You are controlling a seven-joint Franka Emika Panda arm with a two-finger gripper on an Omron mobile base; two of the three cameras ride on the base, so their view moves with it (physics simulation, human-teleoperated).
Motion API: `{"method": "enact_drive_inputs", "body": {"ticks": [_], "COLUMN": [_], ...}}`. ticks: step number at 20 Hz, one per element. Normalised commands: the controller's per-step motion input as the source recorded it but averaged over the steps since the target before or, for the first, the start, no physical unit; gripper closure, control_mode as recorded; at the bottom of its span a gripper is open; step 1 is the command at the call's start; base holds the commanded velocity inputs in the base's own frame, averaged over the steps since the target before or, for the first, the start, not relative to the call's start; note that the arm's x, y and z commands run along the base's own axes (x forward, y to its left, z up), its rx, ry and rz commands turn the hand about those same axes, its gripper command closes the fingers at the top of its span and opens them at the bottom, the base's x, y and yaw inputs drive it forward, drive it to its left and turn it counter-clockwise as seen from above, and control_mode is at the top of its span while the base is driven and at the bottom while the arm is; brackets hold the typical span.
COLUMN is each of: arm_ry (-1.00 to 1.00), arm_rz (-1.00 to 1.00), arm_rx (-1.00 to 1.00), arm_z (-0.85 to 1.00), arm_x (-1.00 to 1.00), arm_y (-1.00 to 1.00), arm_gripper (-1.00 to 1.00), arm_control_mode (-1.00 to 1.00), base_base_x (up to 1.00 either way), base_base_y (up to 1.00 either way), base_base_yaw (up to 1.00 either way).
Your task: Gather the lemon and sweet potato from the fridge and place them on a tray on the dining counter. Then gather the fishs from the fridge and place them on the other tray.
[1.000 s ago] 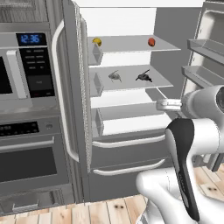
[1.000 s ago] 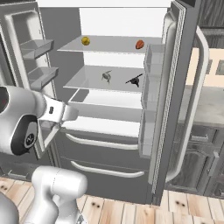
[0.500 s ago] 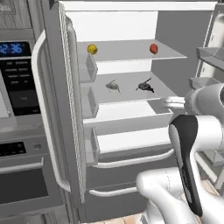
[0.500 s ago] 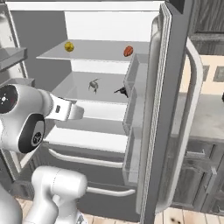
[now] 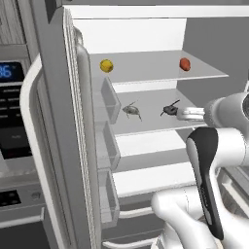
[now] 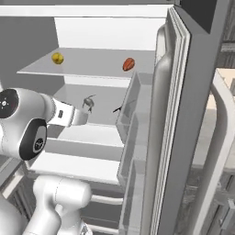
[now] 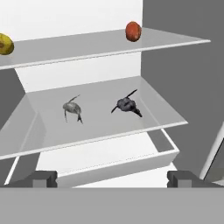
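Observation:
The fridge stands open, its white shelves in front of me. On the upper shelf the yellow lemon lies at the left and the orange-red sweet potato at the right. One shelf down lie a pale grey fish and a dark fish. My gripper is open and holds nothing. It hovers at the front edge of the fish shelf, short of both fish.
The open left door with its clear bins flanks my arm on one side, the open right door with bins on the other. A dark oven panel sits left of the fridge. White drawers lie below the fish shelf.
The base has driven closer to the fridge, so the shelves loom larger in both base views. Food on the shelves has not shifted. The gripper stays open.

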Motion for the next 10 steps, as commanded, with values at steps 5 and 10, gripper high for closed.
{"method": "enact_drive_inputs", "body": {"ticks": [5, 10], "arm_ry": [0.0, 0.0], "arm_rz": [0.0, 0.0], "arm_rx": [0.0, 0.0], "arm_z": [0.0, 0.0], "arm_x": [0.0, 0.0], "arm_y": [0.0, 0.0], "arm_gripper": [-1.0, -1.0], "arm_control_mode": [1.0, 1.0], "base_base_x": [0.52, 0.46], "base_base_y": [0.0, 0.0], "base_base_yaw": [-0.04, -0.04]}}
